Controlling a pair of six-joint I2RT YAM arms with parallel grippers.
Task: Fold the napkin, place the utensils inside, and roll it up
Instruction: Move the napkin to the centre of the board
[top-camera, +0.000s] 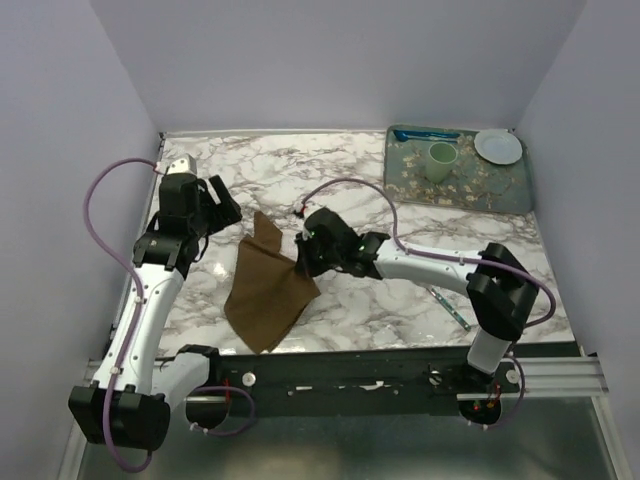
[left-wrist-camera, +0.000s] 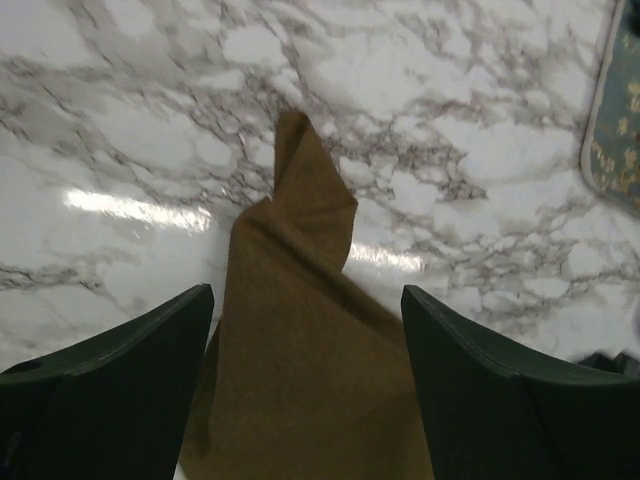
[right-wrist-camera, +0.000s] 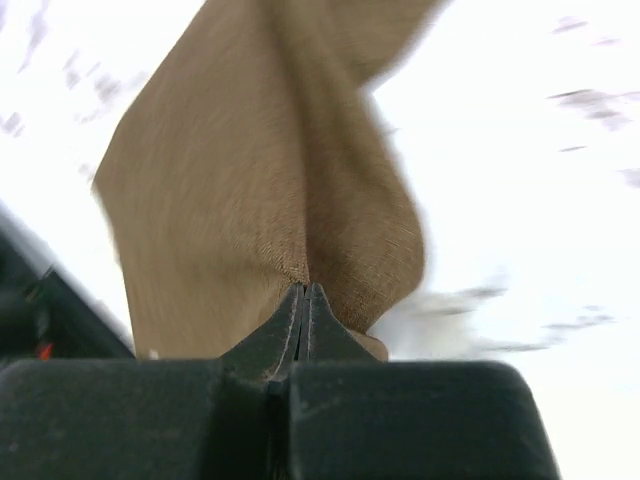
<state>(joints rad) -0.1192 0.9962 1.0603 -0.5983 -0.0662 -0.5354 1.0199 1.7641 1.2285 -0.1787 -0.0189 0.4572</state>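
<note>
Right tool (right-wrist-camera: 305, 300) is clamped shut above the desk, pinching a raised fold at the napkin's right edge. Left tool (left-wrist-camera: 305, 300) gapes wide, holds nothing, and hovers over the cloth's far corner. Napkin lies rumpled on the desk (top-camera: 260, 170), left of its middle. Spoon (top-camera: 449, 307) rests well apart, toward the desk's right side.

My read: the fold is the step in hand. I'd carry the pinched edge low across toward the opposite edge. I'd drop the left tool to pin the far corner so the cloth doesn't drag, and release only once the edges line up.
</note>
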